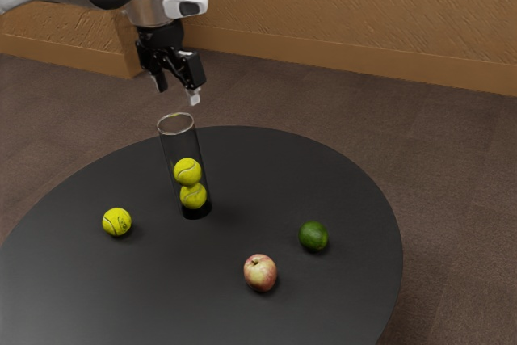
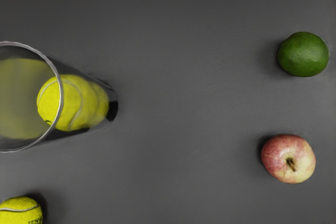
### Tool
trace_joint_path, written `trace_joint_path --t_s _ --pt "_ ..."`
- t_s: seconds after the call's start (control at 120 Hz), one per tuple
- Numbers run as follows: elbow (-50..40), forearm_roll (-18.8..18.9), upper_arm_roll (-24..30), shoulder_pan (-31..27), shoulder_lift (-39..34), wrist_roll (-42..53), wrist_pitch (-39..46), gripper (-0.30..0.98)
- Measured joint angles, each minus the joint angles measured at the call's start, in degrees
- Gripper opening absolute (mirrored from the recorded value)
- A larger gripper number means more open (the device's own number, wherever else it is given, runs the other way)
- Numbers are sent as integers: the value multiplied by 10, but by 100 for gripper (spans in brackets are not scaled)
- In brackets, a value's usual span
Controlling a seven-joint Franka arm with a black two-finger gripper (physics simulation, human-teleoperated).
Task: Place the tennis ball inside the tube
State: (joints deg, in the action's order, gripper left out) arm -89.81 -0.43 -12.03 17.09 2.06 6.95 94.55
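Note:
My gripper (image 1: 176, 96) is in the air above the rim of the clear tube in the exterior view, its two fingers standing apart and open with nothing between them. The tube (image 1: 168, 151) stands upright on the table, two yellow tennis balls (image 1: 187, 171) stacked inside it. A loose tennis ball (image 1: 117, 221) lies on the table toward the exterior view's left of the tube. In the wrist view the tube's rim (image 2: 59, 85) rings part of the yellow balls (image 2: 73, 102), and the loose ball (image 2: 21, 212) lies beside the tube.
A red-yellow apple (image 1: 260, 272) (image 2: 289, 159) and a dark green round fruit (image 1: 313, 236) (image 2: 303, 54) lie on the round black table (image 1: 242, 175), toward the exterior view's right of the tube. A brown wall (image 1: 347, 6) stands behind.

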Motion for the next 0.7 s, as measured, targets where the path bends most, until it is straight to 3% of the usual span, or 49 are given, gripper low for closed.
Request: trace_joint_path --t_s 0.233,0.342,0.417,0.55,0.7 --pt "-19 2 -5 2 -29 12 -5 67" --pt "-163 21 -19 -2 -157 7 -3 67" --pt "-240 30 -33 -26 -189 3 10 67" --pt "-324 37 -54 -57 -174 -1 58 67" --pt "-344 35 -82 -74 -90 -2 121 67"
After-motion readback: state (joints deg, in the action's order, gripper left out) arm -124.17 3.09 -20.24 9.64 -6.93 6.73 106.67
